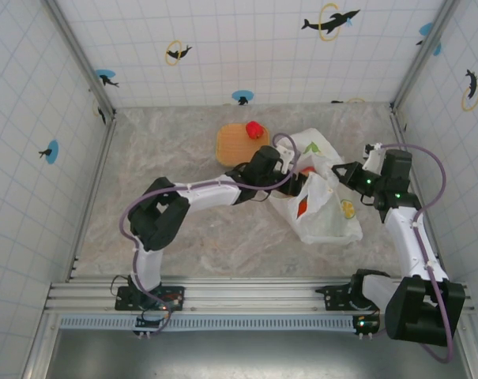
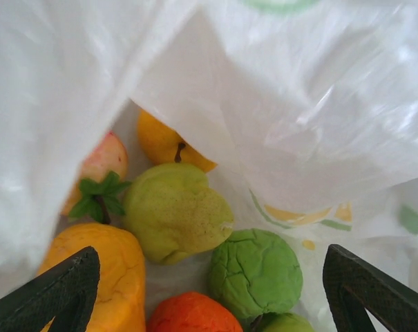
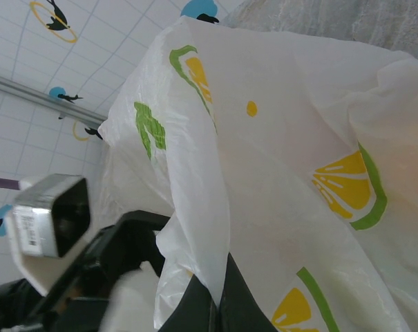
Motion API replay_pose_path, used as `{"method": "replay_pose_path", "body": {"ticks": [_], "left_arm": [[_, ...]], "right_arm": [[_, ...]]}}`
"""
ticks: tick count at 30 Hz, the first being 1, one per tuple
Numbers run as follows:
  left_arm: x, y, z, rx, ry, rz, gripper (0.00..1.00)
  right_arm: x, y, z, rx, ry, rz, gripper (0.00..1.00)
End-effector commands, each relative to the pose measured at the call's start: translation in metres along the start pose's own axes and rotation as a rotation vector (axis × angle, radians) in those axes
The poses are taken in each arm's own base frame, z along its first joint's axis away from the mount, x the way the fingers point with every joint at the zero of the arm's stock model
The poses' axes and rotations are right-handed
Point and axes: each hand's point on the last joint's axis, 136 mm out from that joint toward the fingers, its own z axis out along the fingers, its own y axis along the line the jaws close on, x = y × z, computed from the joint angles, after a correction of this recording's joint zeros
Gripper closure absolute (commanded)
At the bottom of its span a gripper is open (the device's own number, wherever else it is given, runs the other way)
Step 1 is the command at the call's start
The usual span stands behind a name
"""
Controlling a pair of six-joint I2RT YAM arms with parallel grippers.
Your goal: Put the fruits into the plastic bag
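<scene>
The plastic bag (image 1: pixel 327 219) lies right of centre, white with lemon prints. My left gripper (image 1: pixel 294 180) reaches into its mouth. In the left wrist view the gripper (image 2: pixel 211 252) stands open inside the bag (image 2: pixel 298 104), gripping nothing. Several fruits lie below it: a yellow-green one (image 2: pixel 174 211), a green one (image 2: pixel 255 271), an orange-red one (image 2: pixel 191 315) and a yellow-orange one (image 2: pixel 112 277). A red fruit (image 1: pixel 254 129) sits on the plate. My right gripper (image 1: pixel 340 172) is shut on a fold of the bag's edge (image 3: pixel 195 207), its fingers (image 3: pixel 198 308) pinching the film.
A square tan wooden plate (image 1: pixel 235 147) lies just left of the bag, behind my left arm. The left arm's wrist camera (image 3: pixel 50 221) shows close beside the pinched fold. Tiled walls enclose the table on three sides.
</scene>
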Motion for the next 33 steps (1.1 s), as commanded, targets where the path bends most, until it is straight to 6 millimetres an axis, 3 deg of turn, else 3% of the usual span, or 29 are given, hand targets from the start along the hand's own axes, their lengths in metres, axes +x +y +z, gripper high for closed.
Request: {"method": "replay_pose_path", "body": {"ticks": [1, 14, 24, 29, 33], "left_arm": [[-0.02, 0.003, -0.031, -0.019, -0.048, 0.041, 0.13], [-0.019, 0.045, -0.107, -0.273, -0.076, 0.172, 0.08], [-0.049, 0.07, -0.157, -0.428, -0.233, 0.181, 0.07], [-0.063, 0.107, -0.179, -0.563, -0.347, 0.054, 0.03], [-0.068, 0.147, -0.175, -0.592, -0.358, -0.088, 0.02]], "right_arm": [[0.001, -0.003, 0.002, 0.003, 0.002, -0.013, 1.0], [-0.001, -0.005, 0.003, 0.01, 0.003, -0.012, 1.0], [-0.001, -0.005, 0.002, 0.011, 0.003, -0.013, 1.0], [-0.001, -0.006, 0.003, 0.009, 0.0, -0.009, 1.0], [-0.001, -0.005, 0.005, 0.003, 0.001, -0.009, 1.0]]}}
